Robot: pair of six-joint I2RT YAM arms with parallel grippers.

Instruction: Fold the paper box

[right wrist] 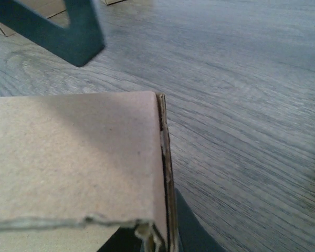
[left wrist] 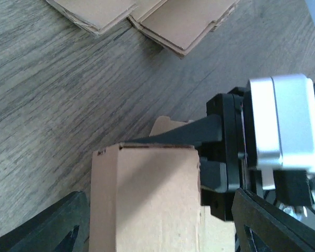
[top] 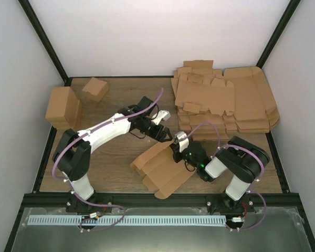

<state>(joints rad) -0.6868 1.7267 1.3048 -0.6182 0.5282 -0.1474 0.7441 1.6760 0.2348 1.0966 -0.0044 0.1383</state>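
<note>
Top camera looks down; both wrist cameras closely share the paper box (top: pixel 158 168).

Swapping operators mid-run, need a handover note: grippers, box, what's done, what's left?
Left gripper: open, with a finger on either side of a raised panel of the paper box, not clamping it.
Right gripper: shut on the edge of that panel, holding it up.
Box: mid-table in front of both arms, partly folded, the other panels lying open.
Done: one panel raised.
Left: fold up the other panels, tuck the flaps, close it.
The stack of flat sheets lies at the far right.
</note>
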